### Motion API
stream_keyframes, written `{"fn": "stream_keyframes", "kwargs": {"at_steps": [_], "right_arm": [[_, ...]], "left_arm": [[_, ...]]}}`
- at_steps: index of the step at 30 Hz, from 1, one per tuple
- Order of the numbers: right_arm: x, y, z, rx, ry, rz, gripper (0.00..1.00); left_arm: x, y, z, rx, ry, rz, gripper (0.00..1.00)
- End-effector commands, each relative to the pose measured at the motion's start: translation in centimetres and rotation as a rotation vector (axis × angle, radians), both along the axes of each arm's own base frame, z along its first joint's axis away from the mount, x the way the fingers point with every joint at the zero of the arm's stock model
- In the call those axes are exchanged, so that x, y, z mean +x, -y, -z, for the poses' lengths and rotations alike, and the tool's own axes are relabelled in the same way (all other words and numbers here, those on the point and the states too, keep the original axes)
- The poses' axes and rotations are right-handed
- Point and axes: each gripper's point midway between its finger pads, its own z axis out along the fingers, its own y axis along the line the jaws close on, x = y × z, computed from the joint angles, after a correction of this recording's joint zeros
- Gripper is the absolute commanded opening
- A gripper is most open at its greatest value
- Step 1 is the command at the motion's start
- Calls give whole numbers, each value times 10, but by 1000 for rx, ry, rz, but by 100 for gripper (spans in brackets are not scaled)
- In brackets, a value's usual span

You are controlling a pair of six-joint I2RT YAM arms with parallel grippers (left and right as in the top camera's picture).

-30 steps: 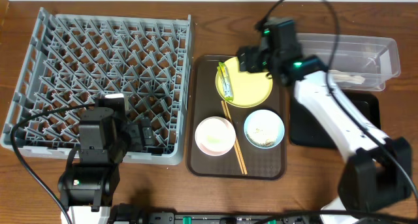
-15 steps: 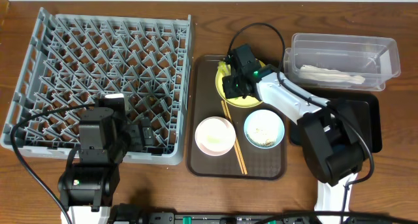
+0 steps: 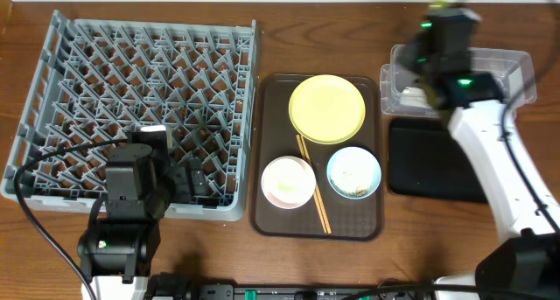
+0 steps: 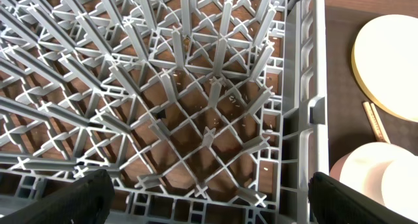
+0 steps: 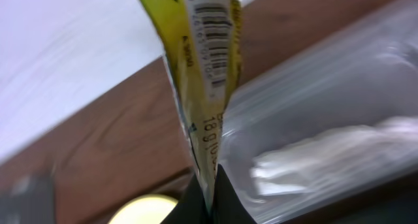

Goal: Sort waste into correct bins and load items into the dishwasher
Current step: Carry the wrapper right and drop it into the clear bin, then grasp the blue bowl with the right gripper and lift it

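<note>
Over the far right corner of the desk (image 3: 420, 239), my right claw (image 5: 208, 188) is clamped tight on one end of the green-yellow wrapper (image 5: 206, 61) — the packet stretches out from my fingertips with its barcode toward the wrist camera. Past it lies the clear tub (image 5: 339, 87), with white crumpled paper (image 5: 320, 155) inside, blurred in my view. From overhead my right arm covers the tub's middle. The black tray (image 3: 437, 160) sits just beside the tub, toward the desk's near edge.

In the middle of the desk is the brown tray (image 3: 273, 212). The yellow plate (image 3: 327, 108) lies at its far end, the pink bowl (image 3: 288, 181) at its near left and the blue bowl (image 3: 333, 163) at its near right, with beige food scraps (image 3: 353, 179) in it. The chopsticks (image 3: 312, 186) run between the bowls, from the plate's rim toward the tray's near edge.

My left claw (image 4: 209, 204) hovers over the near right corner of the dish rack (image 3: 131, 73) — fingers spread wide, holding nothing
</note>
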Motion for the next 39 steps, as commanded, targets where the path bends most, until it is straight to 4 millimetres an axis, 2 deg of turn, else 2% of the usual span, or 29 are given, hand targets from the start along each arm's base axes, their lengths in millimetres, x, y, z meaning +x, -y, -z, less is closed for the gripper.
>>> {"fn": "stream_keyframes", "kwargs": {"at_steps": [1, 2, 3, 5, 7, 10, 11, 14, 17, 19, 21, 24, 28, 32, 33, 36, 37, 39], "right_arm": [[-15, 56, 35, 214, -51, 386, 1], [-17, 64, 43, 235, -71, 416, 2], [-17, 73, 55, 257, -102, 432, 13], [-17, 80, 67, 273, -129, 444, 27], [-16, 86, 77, 274, -151, 451, 59], [-9, 91, 72, 163, -156, 327, 82], [-4, 85, 63, 108, -147, 214, 87], [-2, 64, 45, 61, -135, -12, 92], [-18, 44, 24, 17, -135, -201, 94], [-38, 22, 13, 13, -157, -360, 95], [-62, 6, 13, 35, -212, -439, 95], [-107, -16, 28, 51, -381, -520, 97], [-152, -62, 46, 56, -553, -658, 98], [-176, -102, 60, 1, -618, -786, 96], [-179, -106, 65, -16, -627, -791, 95], [-188, -128, 94, -84, -634, -780, 91], [-188, -131, 98, -84, -631, -773, 90], [-192, -151, 121, -70, -611, -755, 85]], "left_arm": [[2, 0, -10, -14, 24, -5, 98], [2, 0, -10, -14, 24, -5, 98], [2, 0, -10, -14, 25, -5, 98], [2, 0, -10, -14, 25, -5, 98], [2, 0, -10, -14, 25, -5, 98], [2, 0, -10, -14, 24, -5, 98], [2, 0, -10, -13, 25, -5, 98], [2, 0, -10, -14, 25, -5, 98], [3, 0, -10, -14, 27, -5, 98], [3, 0, -10, -14, 27, -5, 98], [3, 0, -10, -14, 27, -5, 98], [3, 0, -10, -14, 27, -5, 98], [3, 0, -10, -14, 27, -5, 98], [3, 0, -10, -14, 27, -5, 98], [3, 0, -10, -14, 27, -5, 98], [3, 0, -10, -14, 27, -5, 98], [3, 0, -10, -14, 27, -5, 98], [3, 0, -10, -14, 27, -5, 98]]}}
